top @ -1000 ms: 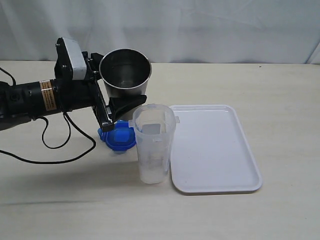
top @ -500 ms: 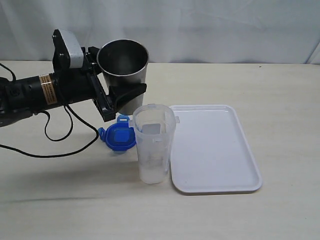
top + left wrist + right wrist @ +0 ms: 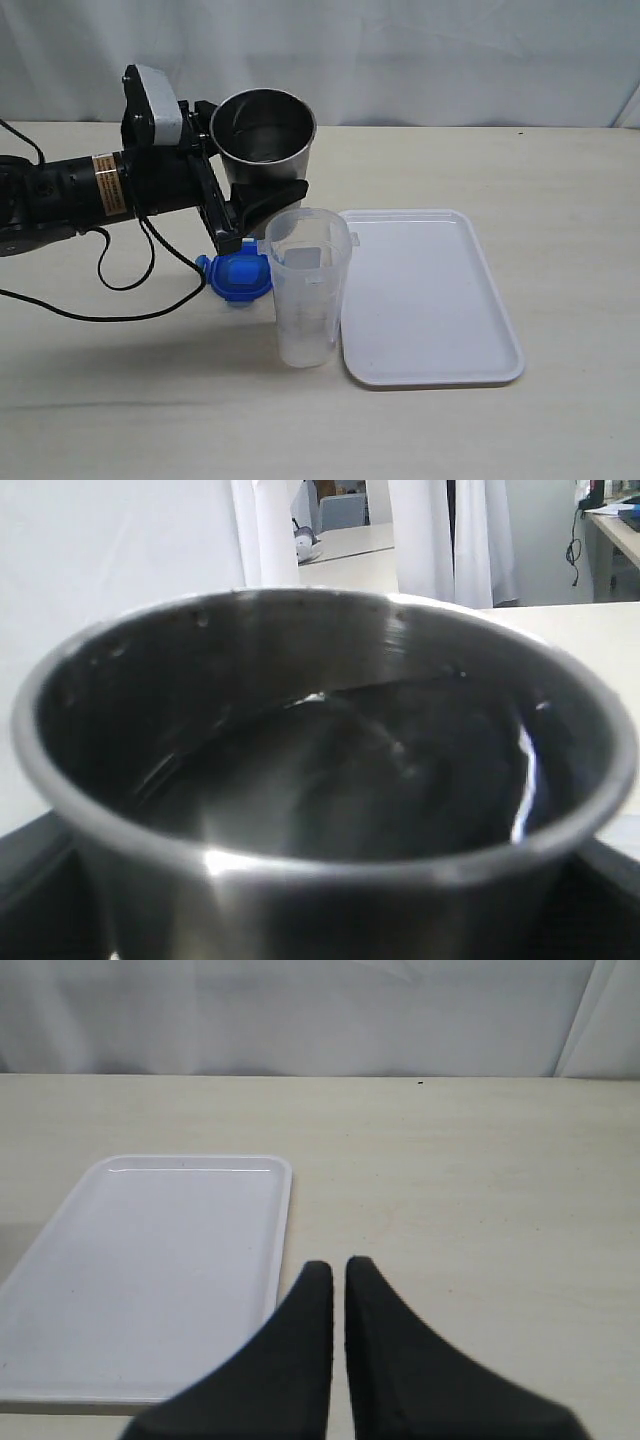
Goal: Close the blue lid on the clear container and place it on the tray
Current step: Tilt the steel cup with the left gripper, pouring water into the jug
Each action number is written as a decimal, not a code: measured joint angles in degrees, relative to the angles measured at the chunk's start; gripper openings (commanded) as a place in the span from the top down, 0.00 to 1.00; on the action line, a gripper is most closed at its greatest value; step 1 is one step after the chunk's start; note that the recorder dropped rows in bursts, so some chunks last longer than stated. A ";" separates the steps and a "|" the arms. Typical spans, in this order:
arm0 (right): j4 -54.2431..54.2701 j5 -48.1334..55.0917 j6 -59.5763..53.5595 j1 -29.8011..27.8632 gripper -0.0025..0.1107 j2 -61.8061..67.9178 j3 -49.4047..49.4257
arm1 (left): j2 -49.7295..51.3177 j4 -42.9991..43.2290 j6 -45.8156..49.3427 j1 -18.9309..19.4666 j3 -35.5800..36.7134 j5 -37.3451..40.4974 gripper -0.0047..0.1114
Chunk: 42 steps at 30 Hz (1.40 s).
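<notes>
The blue lid (image 3: 238, 276) lies flat on the table, just left of the clear container (image 3: 305, 288), which stands upright and uncovered against the left edge of the white tray (image 3: 432, 300). My left gripper (image 3: 254, 206) hangs over the lid, shut on a steel cup (image 3: 264, 140) held off the table. That cup (image 3: 320, 780) fills the left wrist view, with black fingers (image 3: 30, 880) at its sides. My right gripper (image 3: 338, 1266) is shut and holds nothing, hovering well short of the tray (image 3: 150, 1270). It is out of the exterior view.
A black cable (image 3: 120, 290) from the left arm loops over the table at the left. A white curtain (image 3: 400, 50) backs the table's far edge.
The left arm, still holding the steel cup, rose and drew back a little, then swung right and down toward the clear container. The lid, container and tray stayed put.
</notes>
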 measured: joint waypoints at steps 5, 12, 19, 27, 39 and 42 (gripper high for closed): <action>0.00 0.00 0.00 0.00 0.94 0.00 0.00 | 0.00 0.33 2.65 0.00 0.00 0.10 0.96; 0.00 0.00 0.00 0.00 0.94 0.00 0.00 | 0.00 1.33 7.42 0.00 0.00 0.10 0.96; 0.00 0.00 0.00 0.00 0.94 0.00 0.00 | 0.00 1.34 10.94 0.00 0.00 0.10 0.96; 0.00 0.00 0.00 0.00 0.94 0.00 0.00 | 0.00 1.34 15.70 0.00 0.00 0.10 0.96; 0.00 0.00 0.00 0.00 0.94 0.00 0.00 | 0.00 0.97 22.57 0.00 0.00 0.10 0.96; 0.00 0.00 0.00 0.00 0.94 0.00 0.00 | 0.00 0.77 24.28 0.00 0.00 0.10 0.96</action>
